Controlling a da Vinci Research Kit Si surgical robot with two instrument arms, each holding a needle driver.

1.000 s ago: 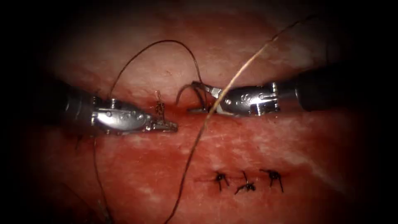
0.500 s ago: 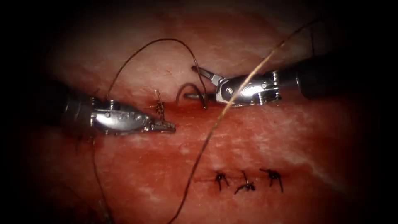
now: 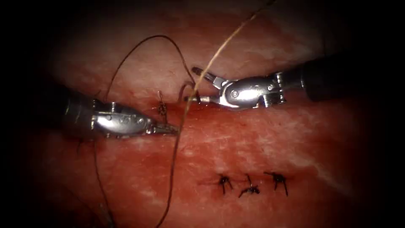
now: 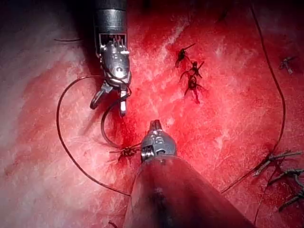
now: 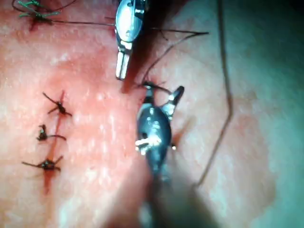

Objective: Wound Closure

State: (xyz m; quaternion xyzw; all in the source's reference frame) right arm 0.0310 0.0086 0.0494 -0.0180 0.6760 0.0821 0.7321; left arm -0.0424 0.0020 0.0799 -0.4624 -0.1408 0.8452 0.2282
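While two grippers meet, four knots (image 3: 251,183), one needle (image 3: 188,92)

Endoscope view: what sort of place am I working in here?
Most likely a bench suturing practice setup: pork-belly tissue wet with red fluid, four tied stitches, loose thread, and two needle drivers, left pincer shut, right pincer open at the needle.
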